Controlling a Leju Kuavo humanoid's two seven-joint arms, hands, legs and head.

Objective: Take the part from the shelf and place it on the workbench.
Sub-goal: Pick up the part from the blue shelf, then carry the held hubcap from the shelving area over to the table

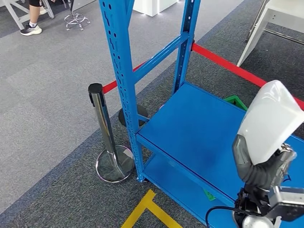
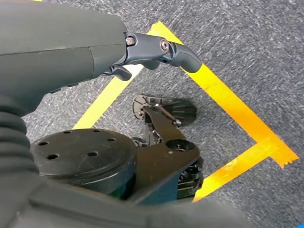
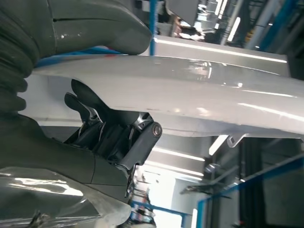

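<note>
— So, where is the part [image 1: 270,118] now?

— Lower right of the head view. It is a glossy white shell, and the right hand [image 1: 263,166] grips it from beneath, dark fingers wrapped on its lower edge. It sits above the blue shelf [image 1: 201,128], not resting on the boards.

— And close up?

— In the right wrist view the white part [image 3: 201,95] runs across the middle of the frame, with the thick grey thumb [image 3: 100,26] pressed on one face and the darker fingers [image 3: 107,133] curled against the other. Firmly held.

— The other hand?

— The left hand [image 2: 107,52] is in the upper left of its wrist view, over grey carpet and yellow floor tape [image 2: 232,109]. One dark finger [image 2: 168,50] sticks out straight and nothing is in it; the rest of the fingers are hidden, so I cannot tell how wide it stands.

— Anything else around?

— A chrome stanchion post [image 1: 106,137] left of centre, with a red belt [image 1: 229,66] running behind the shelf frame. A person's leg and black shoe [image 1: 31,28] at the upper left, beside a chair base [image 1: 76,20].
</note>
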